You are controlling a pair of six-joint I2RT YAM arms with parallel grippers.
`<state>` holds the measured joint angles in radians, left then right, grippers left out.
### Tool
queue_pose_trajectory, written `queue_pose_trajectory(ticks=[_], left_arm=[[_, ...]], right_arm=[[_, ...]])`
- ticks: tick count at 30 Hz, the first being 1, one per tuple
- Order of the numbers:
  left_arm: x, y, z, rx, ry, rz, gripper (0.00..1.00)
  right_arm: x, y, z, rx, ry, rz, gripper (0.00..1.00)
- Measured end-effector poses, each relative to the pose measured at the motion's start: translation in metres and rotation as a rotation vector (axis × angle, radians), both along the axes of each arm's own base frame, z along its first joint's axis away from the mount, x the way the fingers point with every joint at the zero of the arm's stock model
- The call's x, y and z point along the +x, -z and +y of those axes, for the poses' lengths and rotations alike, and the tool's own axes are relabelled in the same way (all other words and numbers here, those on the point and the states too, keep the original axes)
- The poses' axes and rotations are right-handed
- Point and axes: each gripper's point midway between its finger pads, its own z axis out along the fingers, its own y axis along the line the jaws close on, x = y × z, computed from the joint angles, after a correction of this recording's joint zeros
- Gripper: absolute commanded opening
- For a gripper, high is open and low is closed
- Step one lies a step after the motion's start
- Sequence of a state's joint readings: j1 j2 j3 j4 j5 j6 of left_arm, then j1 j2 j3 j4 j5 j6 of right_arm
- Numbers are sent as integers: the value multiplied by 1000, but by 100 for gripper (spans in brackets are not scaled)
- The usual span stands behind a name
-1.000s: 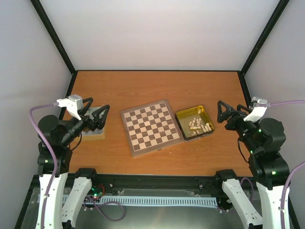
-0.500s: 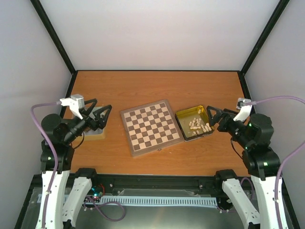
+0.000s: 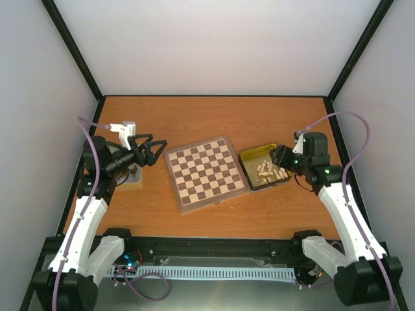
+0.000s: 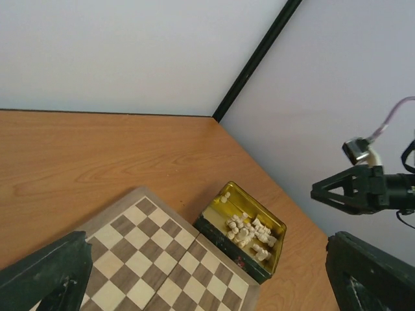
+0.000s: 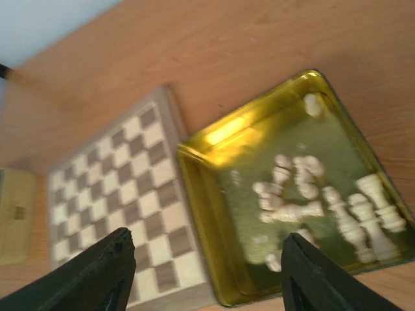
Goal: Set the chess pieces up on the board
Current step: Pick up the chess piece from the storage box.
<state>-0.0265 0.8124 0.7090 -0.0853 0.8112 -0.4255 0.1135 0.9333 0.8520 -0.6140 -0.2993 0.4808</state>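
The checkered wooden board (image 3: 206, 172) lies mid-table with no pieces on it. Several cream-white chess pieces (image 3: 272, 170) lie loose in a gold tin (image 3: 253, 153) touching the board's right edge. My right gripper (image 3: 280, 157) is open and empty, hovering over the tin's far right part. The right wrist view shows its fingers (image 5: 110, 262) spread above the tin (image 5: 194, 168), the pieces (image 5: 311, 194) and the board (image 5: 123, 188). My left gripper (image 3: 154, 153) is open and empty, just left of the board. No dark chessmen show.
A tan box (image 3: 133, 183) sits left of the board, partly under the left arm; it also shows in the right wrist view (image 5: 14, 214). Black frame posts and grey walls enclose the orange table (image 3: 214, 116). The left wrist view shows the right gripper (image 4: 356, 191) beyond the tin (image 4: 214, 223).
The right gripper has swung left and down from the table's right side to over the gold tin. The left gripper has moved right, closer to the board's left edge. The left stays open; the right has partly closed.
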Motion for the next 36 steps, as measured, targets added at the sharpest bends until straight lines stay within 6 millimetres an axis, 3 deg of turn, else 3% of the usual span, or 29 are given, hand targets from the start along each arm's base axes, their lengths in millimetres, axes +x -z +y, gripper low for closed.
queue_pose_trajectory(ticks=[5, 13, 18, 29, 33, 36], left_arm=[[13, 4, -2, 19, -4, -45, 100], [21, 13, -1, 57, -55, -60, 100], [20, 8, 0, 73, -79, -92, 100], [21, 3, 6, 87, -117, -119, 100], [22, 3, 6, 89, -124, -119, 100], [22, 3, 7, 92, -127, -121, 100]], right_arm=[[10, 37, -6, -123, 20, 143, 39], [20, 98, 21, -371, -52, 334, 36], [18, 141, 20, -488, -62, 455, 26], [35, 166, 21, -552, -72, 483, 22], [38, 174, 21, -565, -86, 488, 8], [41, 174, 23, -568, -92, 478, 4]])
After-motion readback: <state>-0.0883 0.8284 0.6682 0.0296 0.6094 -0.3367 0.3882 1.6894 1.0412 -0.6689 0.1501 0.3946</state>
